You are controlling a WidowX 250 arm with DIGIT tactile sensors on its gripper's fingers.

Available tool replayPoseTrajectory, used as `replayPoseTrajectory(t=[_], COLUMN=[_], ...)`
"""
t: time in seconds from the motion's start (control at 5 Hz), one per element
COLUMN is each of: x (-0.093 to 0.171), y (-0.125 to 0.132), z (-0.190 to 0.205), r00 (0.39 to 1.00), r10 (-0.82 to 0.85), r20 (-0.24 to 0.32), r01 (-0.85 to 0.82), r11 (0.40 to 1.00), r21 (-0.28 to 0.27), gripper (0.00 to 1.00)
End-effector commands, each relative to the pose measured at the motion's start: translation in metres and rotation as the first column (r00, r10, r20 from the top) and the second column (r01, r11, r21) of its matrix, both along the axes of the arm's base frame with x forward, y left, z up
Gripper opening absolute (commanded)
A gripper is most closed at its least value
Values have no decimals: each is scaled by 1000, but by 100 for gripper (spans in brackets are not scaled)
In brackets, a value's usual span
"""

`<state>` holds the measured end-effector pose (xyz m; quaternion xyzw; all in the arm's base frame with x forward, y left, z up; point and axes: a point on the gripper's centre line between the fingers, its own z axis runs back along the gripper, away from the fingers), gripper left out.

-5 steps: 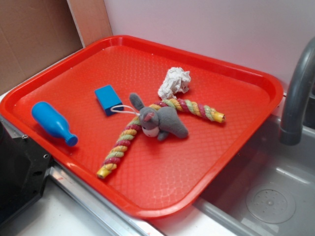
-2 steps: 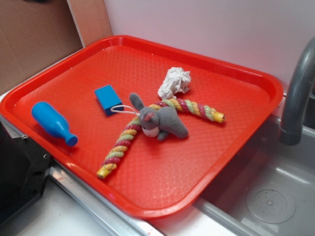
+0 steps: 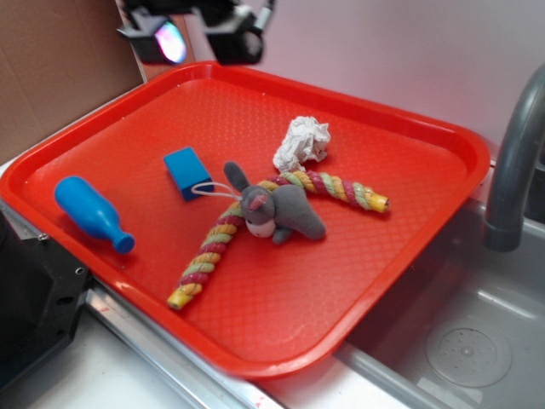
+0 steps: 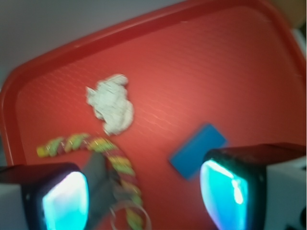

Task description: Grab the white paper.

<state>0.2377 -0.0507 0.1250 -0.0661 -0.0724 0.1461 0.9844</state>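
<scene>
One crumpled ball, the white paper [image 3: 301, 142], lies on the red tray [image 3: 400, 256], touching the upper strand of the multicoloured rope toy [image 3: 255, 217] and just beside the grey plush animal [image 3: 281, 213]. The gripper [image 3: 197, 34] hangs high above the tray's far rim, its two glowing fingers [image 4: 64, 199] spread wide with nothing between them. In the wrist view the paper [image 4: 110, 103] sits ahead of the pincer and slightly toward its left finger, well apart from both pads; the blue block [image 4: 196, 149] lies nearer, toward the right finger. The blue bottle [image 3: 92, 213] rests far off to the side.

Judged by its wrinkles, the paper is very light, soft and compressible, neither slippery nor fragile, and likely to roll or slide if nudged by one finger alone. A hold across its widest middle, with the jaws straddling it from above and clear of the rope, seems most secure.
</scene>
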Motion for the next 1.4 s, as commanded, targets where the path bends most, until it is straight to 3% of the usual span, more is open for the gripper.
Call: replayPoseTrajectory(t=[0.0,0.2,0.4,0.6,0.8,1.0,1.2], x=[46,64,67,51,48,26,3], y=[-31,-38,-41,-44,-27,2,36], z=[-41,-76,-96,-102,-86,-51,-12], r00=[993,984,975,972,973,966,955], r10=[-121,-168,-201,-197,-210,-251,-293], r20=[-6,-51,-99,-129,-97,-58,-42], r01=[121,170,209,212,220,257,296], r11=[993,985,975,971,970,959,951], r21=[-13,30,76,110,107,121,95], gripper=[100,100,100,0,0,0,0])
